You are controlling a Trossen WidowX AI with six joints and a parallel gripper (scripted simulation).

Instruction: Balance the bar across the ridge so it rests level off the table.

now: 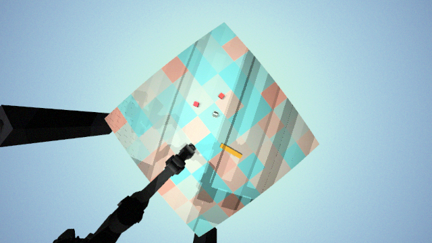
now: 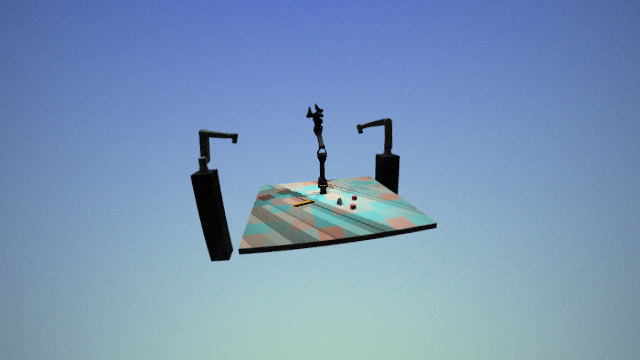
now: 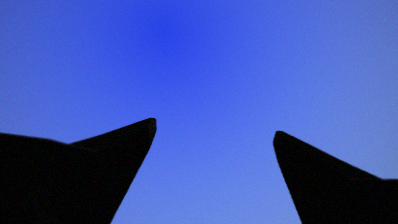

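Note:
A yellow-orange bar (image 1: 231, 150) (image 2: 303, 203) lies flat on the checkered table (image 1: 202, 72) (image 2: 330, 233). A small grey piece, which looks like the ridge (image 1: 215, 114) (image 2: 339, 201), stands on the table apart from the bar, with nothing across it. My gripper (image 2: 312, 107) (image 3: 214, 130) is open and empty. It points upward at the top of the raised arm, high above the table and far from the bar. The wrist view shows only the two dark fingertips against blue sky. In the top view the gripper end is at the lower left edge, unclear.
Two red blocks, one (image 1: 221, 96) (image 2: 353, 206) and another (image 1: 196, 104) (image 2: 354, 197), lie near the grey piece. Dark posts (image 1: 54, 125) (image 2: 212, 215) (image 2: 387, 172) with bent tops stand at the table's sides. Shadow bands cross the table.

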